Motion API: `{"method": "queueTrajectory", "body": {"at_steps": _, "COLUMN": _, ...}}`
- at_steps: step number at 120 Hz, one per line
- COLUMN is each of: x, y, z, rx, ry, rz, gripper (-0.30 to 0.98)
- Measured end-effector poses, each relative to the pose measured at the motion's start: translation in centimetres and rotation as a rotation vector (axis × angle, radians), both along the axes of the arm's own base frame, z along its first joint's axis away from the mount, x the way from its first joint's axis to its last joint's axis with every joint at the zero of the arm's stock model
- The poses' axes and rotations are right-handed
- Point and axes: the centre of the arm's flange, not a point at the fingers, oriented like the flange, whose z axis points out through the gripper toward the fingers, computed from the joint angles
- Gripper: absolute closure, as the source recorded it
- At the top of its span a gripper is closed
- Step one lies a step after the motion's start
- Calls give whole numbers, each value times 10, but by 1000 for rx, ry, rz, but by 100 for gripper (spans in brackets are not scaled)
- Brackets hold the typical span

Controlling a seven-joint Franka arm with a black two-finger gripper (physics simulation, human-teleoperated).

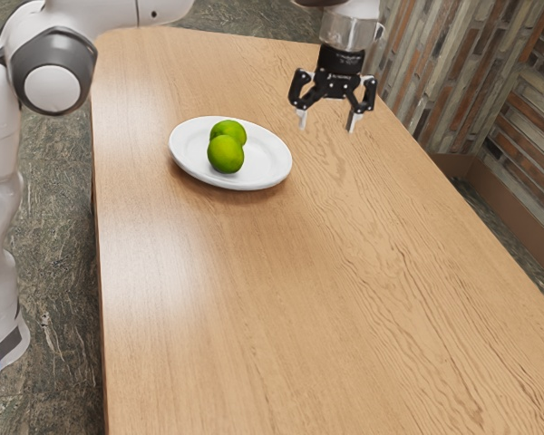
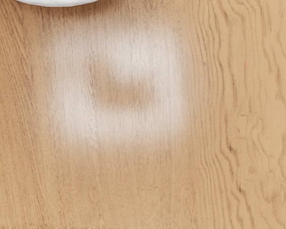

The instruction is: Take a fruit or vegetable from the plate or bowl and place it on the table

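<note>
Pincer (image 1: 327,125) open, fingers apart with nothing between them, pointing down and held above the tabletop (image 1: 299,299); the spread presumably suits straddling a round fruit, the height clearing the plate rim. Tabletop extends beneath and around the pincer, bare wood directly under it per wrist view; likely drop area for the fruit. Plate (image 1: 267,165) sits lower than the pincer, off toward the exterior view's left, flat on the wood; its raised rim should keep round things from rolling away. Two green limes, probable targets, rest on the plate, same side of the pincer: one nearer the exterior camera (image 1: 226,155), one just behind it (image 1: 229,132); contact between them uncertain. Judgement: task at its approach step; pincer needs to shift over the plate before descending. Risk: a finger nudging the neighbouring lime.
</note>
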Motion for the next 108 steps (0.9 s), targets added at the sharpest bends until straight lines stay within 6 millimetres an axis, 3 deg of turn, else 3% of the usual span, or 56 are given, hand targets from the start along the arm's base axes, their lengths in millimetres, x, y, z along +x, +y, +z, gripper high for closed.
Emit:
{"method": "queueTrajectory", "body": {"at_steps": 28, "x": -6, "y": 2, "z": 7, "rx": -10, "ry": 1, "rz": 160, "gripper": 0}}
{"method": "queueTrajectory", "body": {"at_steps": 33, "x": -8, "y": 20, "z": 2, "rx": -10, "ry": 16, "rz": 203, "gripper": 0}}
{"method": "queueTrajectory", "body": {"at_steps": 48, "x": -34, "y": 103, "z": -7, "rx": -32, "ry": 58, "rz": 361, "gripper": 0}}
{"method": "queueTrajectory", "body": {"at_steps": 70, "x": -99, "y": 198, "z": -40, "rx": -123, "ry": 142, "rz": 490, "gripper": 0}}
{"method": "queueTrajectory", "body": {"at_steps": 79, "x": -108, "y": 213, "z": -52, "rx": -149, "ry": 160, "rz": 501, "gripper": 0}}
{"method": "queueTrajectory", "body": {"at_steps": 94, "x": -109, "y": 219, "z": -62, "rx": -172, "ry": 163, "rz": 486, "gripper": 0}}
{"method": "queueTrajectory", "body": {"at_steps": 108, "x": -115, "y": 249, "z": -80, "rx": -179, "ry": 171, "rz": 515, "gripper": 0}}
